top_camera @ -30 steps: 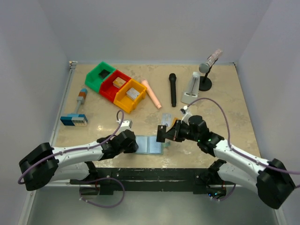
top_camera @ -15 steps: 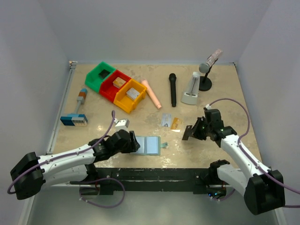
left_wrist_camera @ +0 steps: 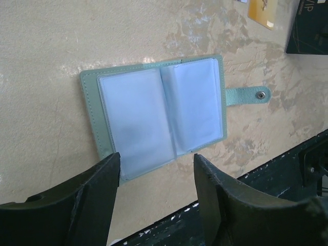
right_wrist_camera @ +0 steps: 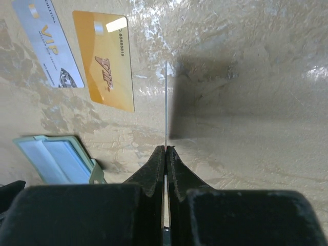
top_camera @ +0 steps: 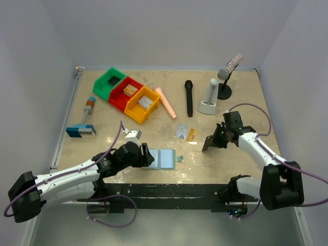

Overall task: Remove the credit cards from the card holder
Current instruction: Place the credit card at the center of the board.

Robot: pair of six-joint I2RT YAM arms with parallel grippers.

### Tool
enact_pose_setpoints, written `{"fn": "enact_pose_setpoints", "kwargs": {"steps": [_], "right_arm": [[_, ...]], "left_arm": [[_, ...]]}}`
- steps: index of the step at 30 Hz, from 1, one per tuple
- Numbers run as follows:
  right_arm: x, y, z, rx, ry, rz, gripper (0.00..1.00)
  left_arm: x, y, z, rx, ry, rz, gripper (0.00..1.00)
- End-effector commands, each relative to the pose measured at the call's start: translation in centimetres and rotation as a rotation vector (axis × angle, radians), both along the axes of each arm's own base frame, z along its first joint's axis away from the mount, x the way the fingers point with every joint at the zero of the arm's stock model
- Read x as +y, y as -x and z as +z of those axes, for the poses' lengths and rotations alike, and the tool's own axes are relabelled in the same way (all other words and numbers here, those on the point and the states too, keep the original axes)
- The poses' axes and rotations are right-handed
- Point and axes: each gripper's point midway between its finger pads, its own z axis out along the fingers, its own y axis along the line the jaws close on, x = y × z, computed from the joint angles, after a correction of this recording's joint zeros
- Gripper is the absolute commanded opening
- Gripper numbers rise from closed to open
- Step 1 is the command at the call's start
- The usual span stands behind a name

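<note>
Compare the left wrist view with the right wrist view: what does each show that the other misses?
Left wrist only: the whole open card holder with its snap strap, the open left gripper. Right wrist only: the silvery card in full, the right gripper shut on a thin card seen edge-on. Both: the golden card and part of the holder.

1. Silvery-grey card [right_wrist_camera: 48, 43], left of the pair lying mid-table: "VIP" in gold capitals; the fine print below is too small to read.
2. Golden-tan card [right_wrist_camera: 105, 61], just right of it: "VIP" in slanted script; the row of digits is illegible.
3. Black card [left_wrist_camera: 307, 25]: gold lettering ending "IP", cut off at the picture's edge.
</note>
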Motion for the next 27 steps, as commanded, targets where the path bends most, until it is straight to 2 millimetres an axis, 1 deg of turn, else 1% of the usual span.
{"fn": "enact_pose_setpoints", "kwargs": {"steps": [1,7,10,15,18,23,27], "right_arm": [[-0.06,-1.19,0.59,0.016,-0.001,0.008,0.0],[-0.3,-1.93,0.79,0.055,0.008,-0.009,0.0],[-0.5,-1.91,0.72,0.071,0.024,-0.012,0.01],[-0.91,-1.68,0.48,0.079,0.042,-0.008,0.12],[-0.98,-1.7,0.47,0.081,0.045,-0.008,0.18],[-1.0,-1.82,0.5,0.083,0.046,-0.003,0.24],[-1.01,-1.95,0.53,0.084,0.046,-0.001,0.27]], "left_arm": [[-0.48,-0.14,1.24,-0.029,0.015,-0.028,0.64],[-0.39,-0.09,1.01,-0.022,0.005,-0.028,0.64],[-0.5,-0.1,1.12,-0.022,0.007,-0.032,0.64],[-0.4,-0.03,1.06,-0.021,0.005,-0.032,0.64],[-0.36,0.0,1.04,-0.02,0.004,-0.032,0.64],[-0.31,-0.04,1.09,-0.021,-0.001,-0.03,0.64],[-0.31,-0.04,0.89,-0.015,-0.008,-0.031,0.64]]}}
